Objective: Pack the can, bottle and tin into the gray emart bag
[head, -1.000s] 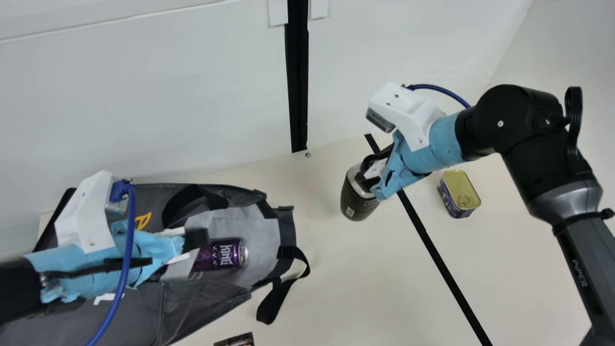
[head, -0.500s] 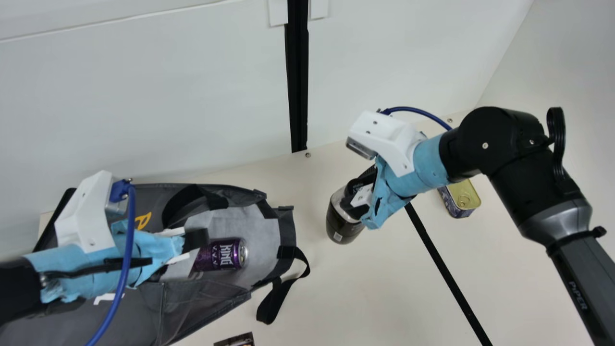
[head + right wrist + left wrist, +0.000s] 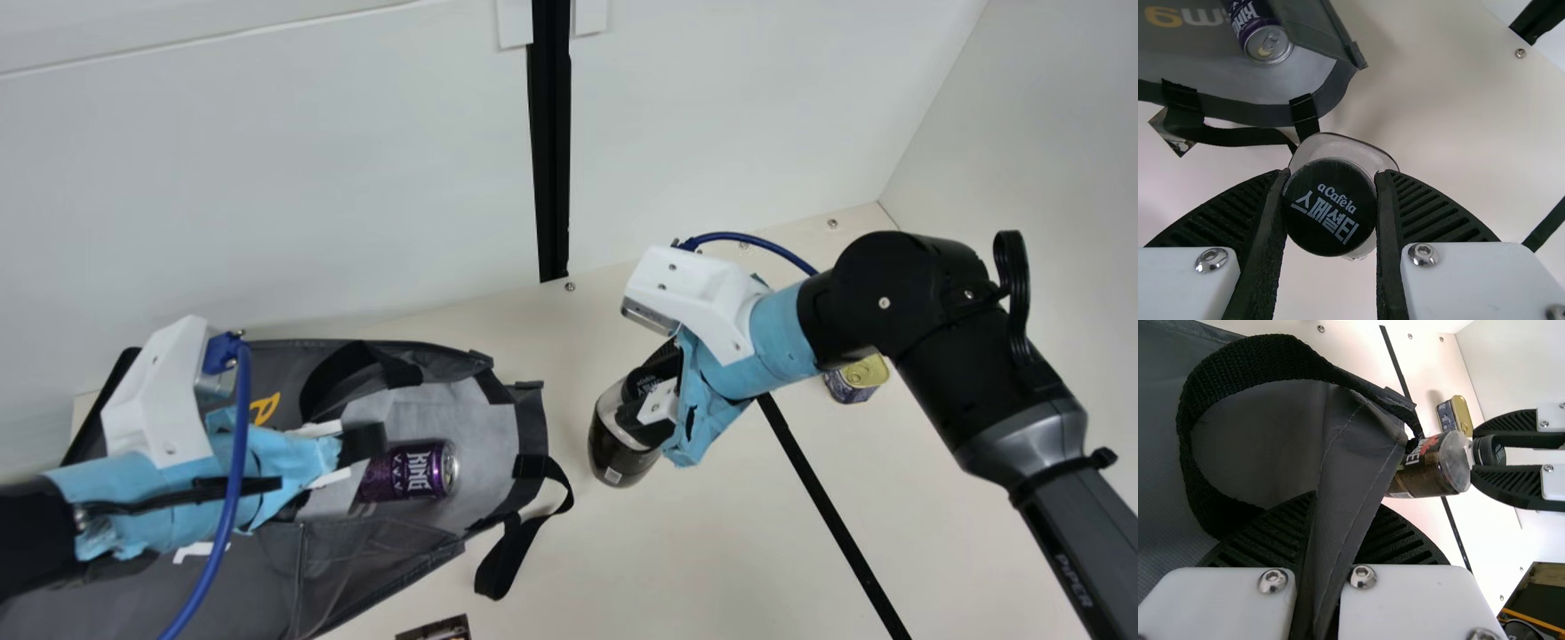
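Observation:
My left gripper [image 3: 356,444] is at the gray bag [image 3: 373,556], which lies with its mouth facing right. In the left wrist view the left gripper [image 3: 1315,540] is shut on a fold of the bag's edge [image 3: 1358,487]. Inside the bag lies the purple can [image 3: 411,470]. My right gripper [image 3: 653,382] holds the dark bottle [image 3: 618,449] to the right of the bag mouth; in the right wrist view both fingers of the right gripper [image 3: 1330,220] press the bottle's black cap [image 3: 1330,207]. The tin [image 3: 856,380] stands farther right, partly behind the right arm.
A black strap [image 3: 524,542] of the bag trails onto the table toward the bottle. A small dark printed item [image 3: 436,629] lies at the main view's bottom edge. Black tape [image 3: 827,507] runs across the table, and the white wall [image 3: 311,178] rises behind.
The right arm has moved left and toward the main view's bottom, carrying the bottle nearer the bag mouth. The left arm, bag and can have kept still. The arm now covers part of the tin.

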